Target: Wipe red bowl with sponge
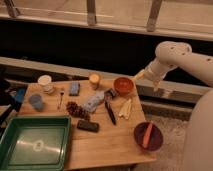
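Wooden table (112, 142) | gripper (138, 76) open and empty, hovering just right of red bowl (122, 85) | sponge (74, 88) well left of both

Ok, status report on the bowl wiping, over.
Open, empty end effector beside small round orange-red bowl. Untouched: small blue rectangular sponge. Between them: pale grey-blue cloth, small yellow cup.
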Available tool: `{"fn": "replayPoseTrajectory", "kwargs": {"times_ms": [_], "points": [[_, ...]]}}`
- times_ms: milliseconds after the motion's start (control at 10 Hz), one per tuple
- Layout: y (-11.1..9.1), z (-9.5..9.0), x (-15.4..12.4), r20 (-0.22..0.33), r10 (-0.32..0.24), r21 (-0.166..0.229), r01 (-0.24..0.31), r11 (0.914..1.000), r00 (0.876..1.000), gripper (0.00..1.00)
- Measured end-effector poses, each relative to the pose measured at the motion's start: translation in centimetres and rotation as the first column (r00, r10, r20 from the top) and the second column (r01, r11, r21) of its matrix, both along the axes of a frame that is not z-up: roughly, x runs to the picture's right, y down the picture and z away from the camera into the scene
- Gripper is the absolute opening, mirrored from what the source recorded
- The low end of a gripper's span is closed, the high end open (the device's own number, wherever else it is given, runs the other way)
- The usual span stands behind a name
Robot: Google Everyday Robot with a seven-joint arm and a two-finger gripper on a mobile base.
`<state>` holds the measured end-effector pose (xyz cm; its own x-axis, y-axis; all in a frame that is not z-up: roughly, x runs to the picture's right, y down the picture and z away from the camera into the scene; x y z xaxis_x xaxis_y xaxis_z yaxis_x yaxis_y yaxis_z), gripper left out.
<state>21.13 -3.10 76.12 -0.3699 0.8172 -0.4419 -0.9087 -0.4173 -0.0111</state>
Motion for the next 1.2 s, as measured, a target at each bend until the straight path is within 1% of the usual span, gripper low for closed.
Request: {"fn": "replayPoseTrajectory", "kwargs": {"times_ms": [200,400,500,600,700,800,900,1000,1200], "points": [[-1.1,0.2,-4.8,0.056,-0.052,0.036,0.050,0.9981,0.997,0.76],[-2.4,0.4,-10.0,0.120,-0.105,0.073,0.097,0.9926,0.987,0.76],[-2.8,0.5,-12.4,0.150,-0.131,0.087,0.119,0.9890,0.980,0.76],[-3.2,0.5,-15.2,0.186,-0.164,0.104,0.147,0.9836,0.969,0.76],[-3.3,0.3,-18.5,0.234,-0.210,0.128,0.184,0.9746,0.949,0.76],[-3.3,0.1,-20.2,0.261,-0.233,0.141,0.201,0.9693,0.937,0.76],[-3.3,0.1,-20.4,0.263,-0.235,0.143,0.203,0.9686,0.936,0.76],[-3.3,0.1,-20.0,0.260,-0.232,0.142,0.200,0.9694,0.938,0.76],[-3.3,0.1,-20.4,0.263,-0.235,0.143,0.203,0.9687,0.936,0.76]]}}
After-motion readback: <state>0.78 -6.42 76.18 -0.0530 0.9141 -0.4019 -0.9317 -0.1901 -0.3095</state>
